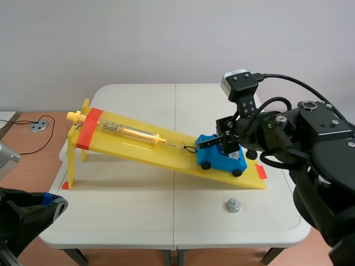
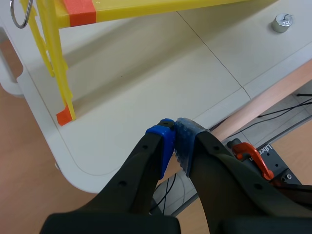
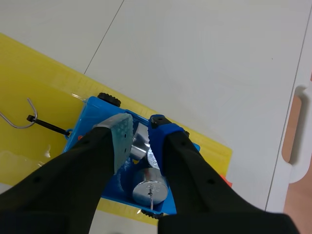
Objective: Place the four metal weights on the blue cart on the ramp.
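One yellow ramp (image 1: 138,145) spans the tabletop (image 1: 138,216), with one blue cart (image 1: 222,162) at its low end near the right edge. One loose weight (image 1: 233,206) lies by the front edge. Only the right wrist view shows at least two cart weights (image 3: 150,191), with the right gripper (image 3: 140,123) jaws straddling one; I cannot tell if they grip it. The left gripper (image 2: 174,129) jaws are closed off the front-left corner

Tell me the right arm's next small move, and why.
Probably raise the right pincer straight up out of the blue cart. It sits low among weights already lying in the cart, while one metal weight waits on the table near the ramp's low end; whether it grips one I cannot tell.
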